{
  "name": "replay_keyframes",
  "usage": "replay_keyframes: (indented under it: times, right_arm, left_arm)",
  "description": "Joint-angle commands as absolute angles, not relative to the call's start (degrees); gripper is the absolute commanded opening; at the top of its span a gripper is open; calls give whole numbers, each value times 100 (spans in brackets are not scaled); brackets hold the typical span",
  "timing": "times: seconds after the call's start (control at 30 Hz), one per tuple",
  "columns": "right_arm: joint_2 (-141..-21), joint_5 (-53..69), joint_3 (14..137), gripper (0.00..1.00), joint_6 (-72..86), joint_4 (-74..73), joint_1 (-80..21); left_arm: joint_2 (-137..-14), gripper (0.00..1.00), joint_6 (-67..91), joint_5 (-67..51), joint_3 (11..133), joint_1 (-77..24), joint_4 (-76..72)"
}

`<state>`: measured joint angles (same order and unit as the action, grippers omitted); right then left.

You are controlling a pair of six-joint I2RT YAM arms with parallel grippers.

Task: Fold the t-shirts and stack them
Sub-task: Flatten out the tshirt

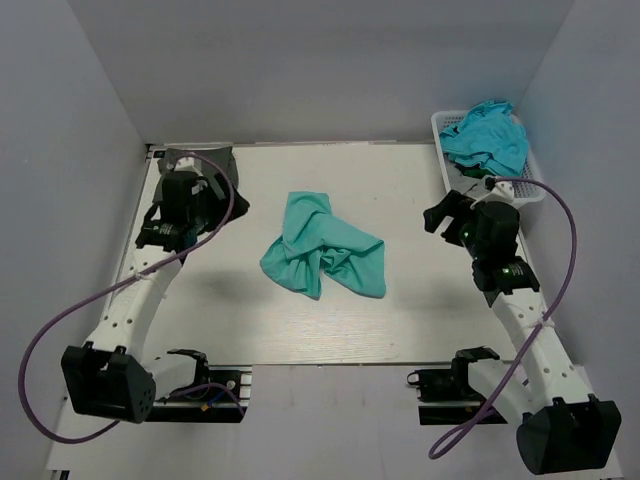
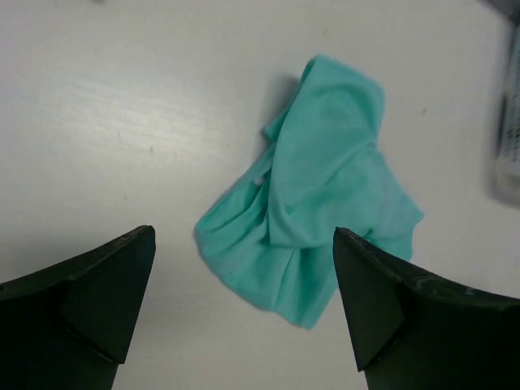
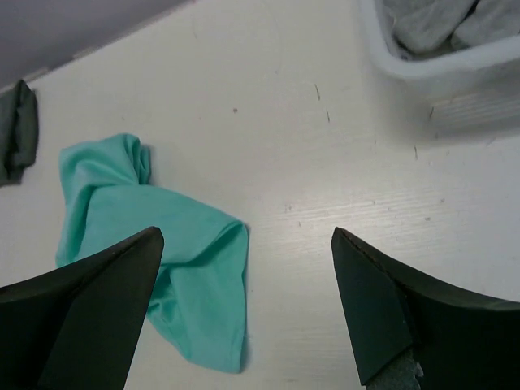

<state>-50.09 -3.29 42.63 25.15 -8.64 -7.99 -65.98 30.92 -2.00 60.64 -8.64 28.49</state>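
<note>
Teal-green crumpled cloth t-shirt (image 2: 317,203) lies bunched on the white table (image 2: 122,122), ahead of my left claw (image 2: 244,301) and apart from it. Long axis slants away to the right, narrow end farthest. Both claws gape wide. From my right claw (image 3: 244,301): shirt ahead-left, dark olive folded shirt (image 3: 16,134) beyond it, white plastic basket (image 3: 439,61) of cloth ahead-right.
</note>
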Motion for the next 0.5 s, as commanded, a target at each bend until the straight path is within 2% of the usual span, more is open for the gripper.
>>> replay_keyframes:
  times: [0.0, 0.13, 0.27, 0.33, 0.47]
  right_arm:
    - [-5307, -53, 4544, 90, 2435, -1457, -826]
    - [-5809, 525, 4597, 90, 2180, -2168, -844]
    - [-6379, 1448, 4483, 90, 2223, -2224, -1028]
    - [-6599, 1564, 4360, 90, 2241, -2215, -1151]
    - [-6855, 1512, 4307, 90, 2188, -2417, -1344]
  left_arm:
    - [-6934, 100, 3041, -948, 5669, -888, 3129]
    - [-7303, 92, 3094, -1187, 5055, -940, 3059]
    - [-7654, 87, 3304, -951, 4747, -1124, 2778]
    - [-7883, 80, 3357, -792, 4746, -1213, 2777]
    - [-8270, 80, 3357, -650, 4693, -1424, 2400]
